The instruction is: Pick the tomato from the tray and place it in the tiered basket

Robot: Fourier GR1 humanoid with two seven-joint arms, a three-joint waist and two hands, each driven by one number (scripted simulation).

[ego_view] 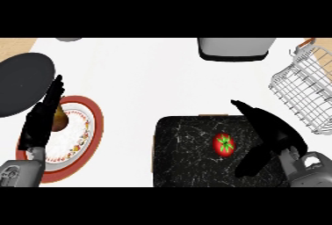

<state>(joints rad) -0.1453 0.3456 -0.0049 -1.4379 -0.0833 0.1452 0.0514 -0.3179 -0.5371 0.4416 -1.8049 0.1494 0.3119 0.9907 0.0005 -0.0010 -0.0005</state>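
**Right hand beside tomato, not yet closed**

Right hand (269,136) open over the tray (182,154), fingers spread, holding nothing. Tomato (223,143) sits just left of its palm, stem up, roundish. Tiered basket (304,90) lies beyond, far right. Left hand (42,118) well apart, resting open.

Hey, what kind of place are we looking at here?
Most likely a kitchen counter: a white worktop holding a wire tiered basket, a red-rimmed plate with food on it, and a tomato on a dark tray.
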